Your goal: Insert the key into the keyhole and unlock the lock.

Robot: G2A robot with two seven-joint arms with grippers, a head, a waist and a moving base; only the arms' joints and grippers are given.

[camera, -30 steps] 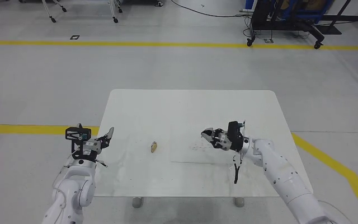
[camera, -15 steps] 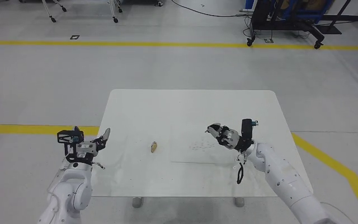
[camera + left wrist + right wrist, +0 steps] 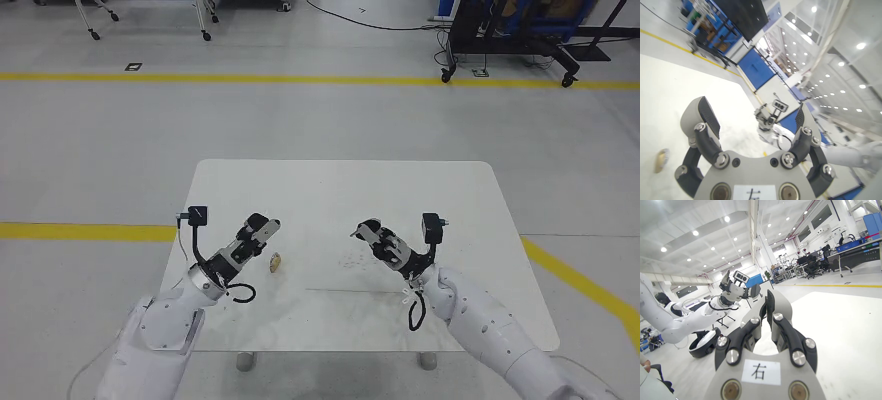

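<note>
Brass-coloured lock (image 3: pixel 274 263) lies on the white bench (image 3: pixel 400 190), nothing touching it. My left pincer (image 3: pixel 262 228) hangs high above the bench, well clear of the lock, fingers (image 3: pixel 709 115) spread wide and empty. Right pincer (image 3: pixel 366 233) is well to the right of the lock, clenched with pads (image 3: pixel 770 306) pressed near together; I cannot tell whether anything is pinched between them. Faint specks (image 3: pixel 350 262) mark the bench between lock and right pincer.
</note>
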